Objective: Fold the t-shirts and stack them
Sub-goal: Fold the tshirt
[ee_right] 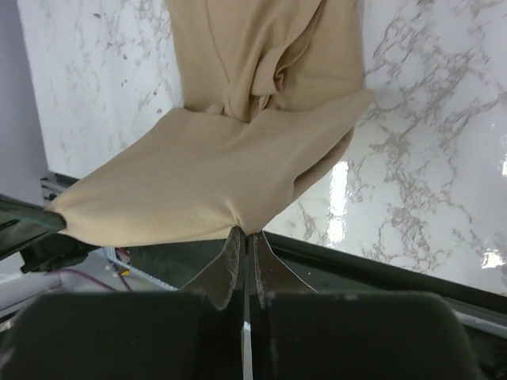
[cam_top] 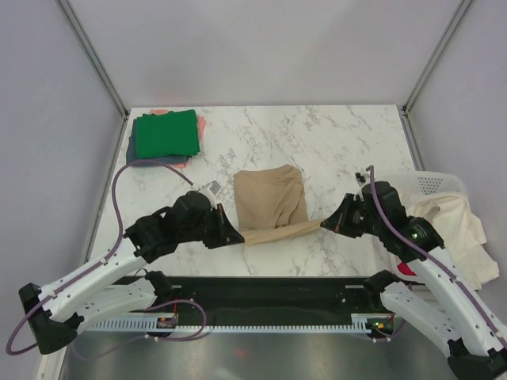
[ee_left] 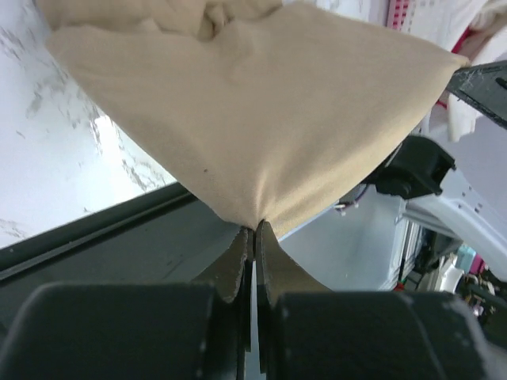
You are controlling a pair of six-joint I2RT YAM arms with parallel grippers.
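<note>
L gripper (ee_left: 253, 229) is clamped shut on one near corner of the tan t-shirt (cam_top: 271, 202); R gripper (ee_right: 245, 233) is pinched on the other. The hem is held taut btwn them, and the rest is spread mid marble table (cam_top: 341, 142). A folded green t-shirt (cam_top: 165, 133) is seen topping a stack at the far-left corner. Grey walls surround.

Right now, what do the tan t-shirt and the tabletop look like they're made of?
The tan t-shirt looks like soft, matte knit cloth, probably cotton jersey: it sags and puckers at the pinched corners. The tabletop looks like glossy white marble with grey veins, possibly laminate; it mirrors the light.
</note>
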